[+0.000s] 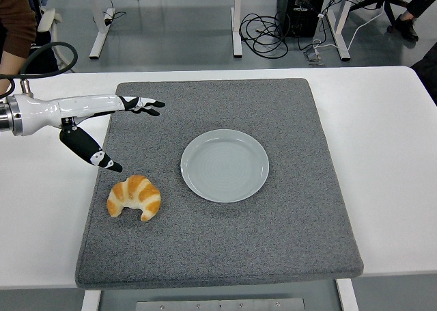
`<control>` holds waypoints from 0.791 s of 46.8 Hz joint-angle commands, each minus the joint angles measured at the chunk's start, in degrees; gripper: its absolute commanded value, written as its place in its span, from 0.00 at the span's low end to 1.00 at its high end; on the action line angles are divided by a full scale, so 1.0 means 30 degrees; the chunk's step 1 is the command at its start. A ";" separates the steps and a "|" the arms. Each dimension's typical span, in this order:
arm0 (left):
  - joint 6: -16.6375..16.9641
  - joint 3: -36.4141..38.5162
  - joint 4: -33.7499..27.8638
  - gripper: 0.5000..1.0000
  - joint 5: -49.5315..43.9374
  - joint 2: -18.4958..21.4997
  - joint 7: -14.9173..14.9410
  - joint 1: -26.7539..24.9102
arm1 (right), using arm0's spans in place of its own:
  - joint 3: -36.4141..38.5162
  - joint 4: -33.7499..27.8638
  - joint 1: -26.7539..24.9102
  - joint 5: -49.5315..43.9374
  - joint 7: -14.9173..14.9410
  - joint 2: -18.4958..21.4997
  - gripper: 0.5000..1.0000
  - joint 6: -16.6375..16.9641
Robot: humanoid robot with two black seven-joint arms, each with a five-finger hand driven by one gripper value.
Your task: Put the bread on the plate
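Hovering open left hand [102,123], croissant [134,197] unobstructed

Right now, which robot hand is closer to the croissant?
Left. The left hand hovers open just above and behind the croissant, its thumb pointing down toward it. The right hand isn't in view.

A grey mat [293,229] covers the white surface [382,154] beneath the robot hand [102,123], cables [270,31] lying on the floor beyond.
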 commanded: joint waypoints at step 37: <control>0.5225 0.0001 -0.0088 0.84 0.3896 -0.1921 -0.1081 0.5170 | -0.0028 -0.0025 0.0463 0.0000 0.0000 0.0000 1.00 -0.0001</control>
